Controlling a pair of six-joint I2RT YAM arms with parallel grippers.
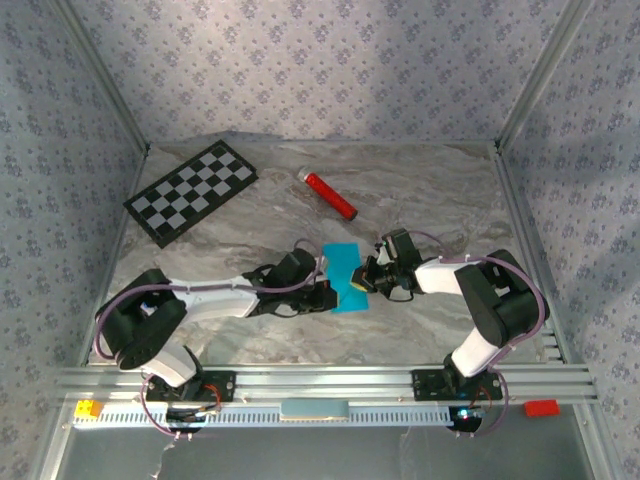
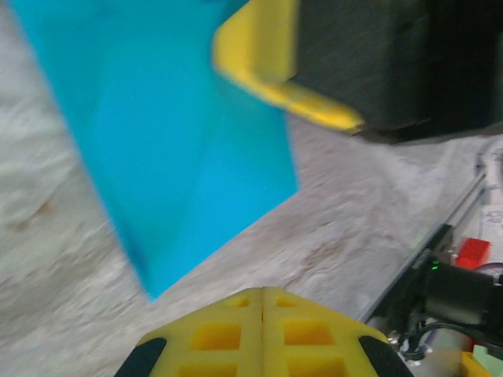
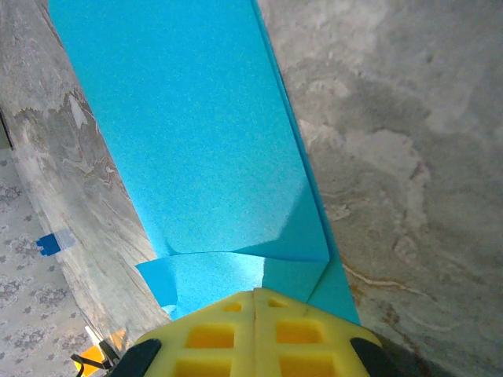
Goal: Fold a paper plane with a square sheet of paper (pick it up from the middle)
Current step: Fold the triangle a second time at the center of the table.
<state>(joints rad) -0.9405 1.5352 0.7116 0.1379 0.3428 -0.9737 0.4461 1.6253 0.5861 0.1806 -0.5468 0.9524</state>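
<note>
Both arms reach inward, jaws closed at the paper (image 1: 345,268).

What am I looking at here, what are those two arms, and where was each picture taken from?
These are two small robot arms bolted at the near edge of a marble-patterned table. The wide picture comes from a camera above and behind them. The other two come from a camera on each wrist, with that arm's yellow fingertips at the bottom. On the table lie a checkerboard, a red cylinder and a partly folded blue sheet of paper. The left gripper is shut beside the paper, holding nothing. The right gripper is shut with its tips at the paper's edge; I cannot tell whether it pinches it.
</note>
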